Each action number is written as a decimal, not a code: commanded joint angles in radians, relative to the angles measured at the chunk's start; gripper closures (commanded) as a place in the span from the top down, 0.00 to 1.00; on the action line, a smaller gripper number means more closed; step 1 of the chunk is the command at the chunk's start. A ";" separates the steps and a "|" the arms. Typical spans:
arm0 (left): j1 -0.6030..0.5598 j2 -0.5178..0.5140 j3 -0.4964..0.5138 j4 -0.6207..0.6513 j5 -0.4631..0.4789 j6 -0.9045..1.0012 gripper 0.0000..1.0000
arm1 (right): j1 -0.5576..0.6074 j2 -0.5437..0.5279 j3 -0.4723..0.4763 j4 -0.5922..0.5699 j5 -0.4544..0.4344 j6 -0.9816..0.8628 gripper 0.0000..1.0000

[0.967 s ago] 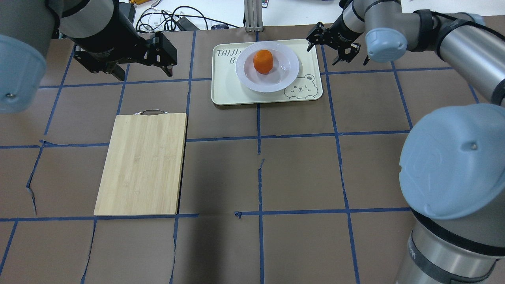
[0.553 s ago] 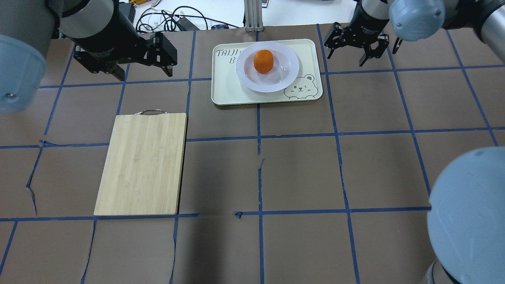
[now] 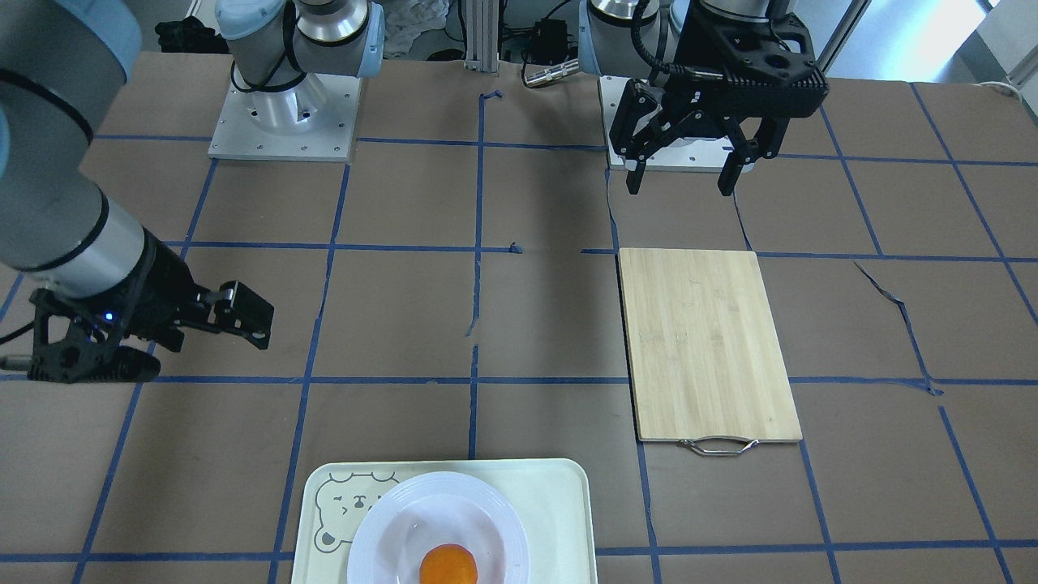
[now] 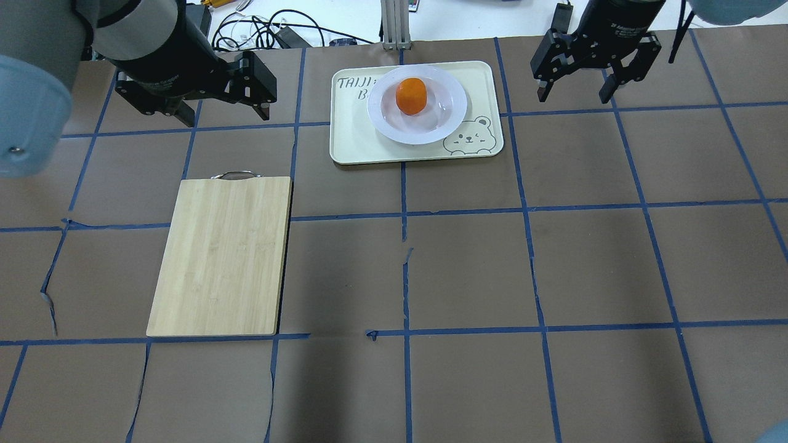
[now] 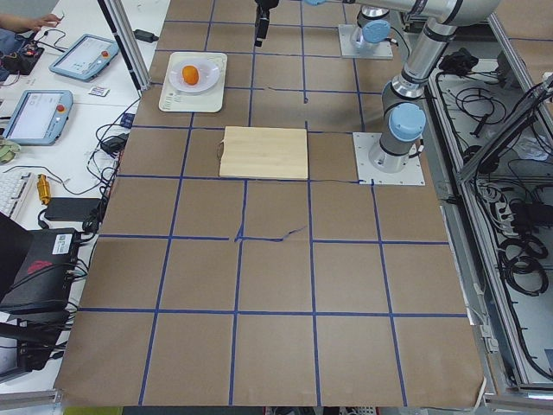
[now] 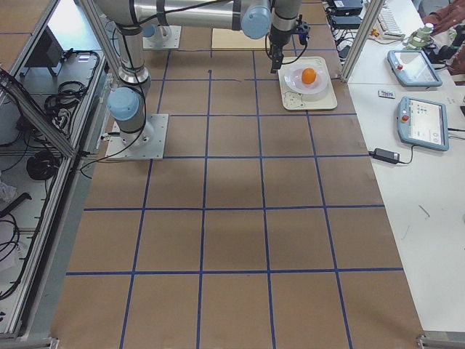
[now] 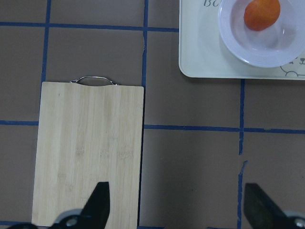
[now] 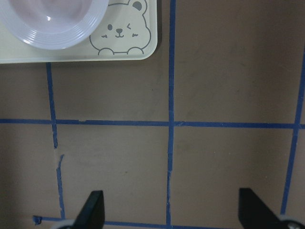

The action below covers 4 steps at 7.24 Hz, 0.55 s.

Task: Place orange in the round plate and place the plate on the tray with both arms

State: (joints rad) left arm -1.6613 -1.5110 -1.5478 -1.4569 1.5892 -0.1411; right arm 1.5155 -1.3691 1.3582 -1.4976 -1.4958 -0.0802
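The orange lies in the sunken centre of the round plate, and the plate rests on the cream tray at the table's far middle. My left gripper hovers open and empty to the left of the tray, beyond the cutting board's handle end. To the right of the tray my right gripper hangs open over bare table, holding nothing. The left wrist view shows the orange in the plate at top right. In the right wrist view only the plate's edge and the tray's bear corner show.
A light wooden cutting board with a metal handle lies at the left middle of the table. Cables and an aluminium post sit beyond the far edge. Blue tape lines grid the brown table cover.
My right arm has swung to the right, away from the tray's right edge, and its gripper has turned square to the table. The left arm, plate and orange have not moved.
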 commanded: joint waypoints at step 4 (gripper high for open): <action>0.000 0.000 0.000 0.000 0.000 0.000 1.00 | 0.052 -0.073 0.060 0.031 -0.091 -0.007 1.00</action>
State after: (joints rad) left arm -1.6613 -1.5110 -1.5478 -1.4573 1.5892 -0.1411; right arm 1.5623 -1.4278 1.3831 -1.4558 -1.5413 -0.0879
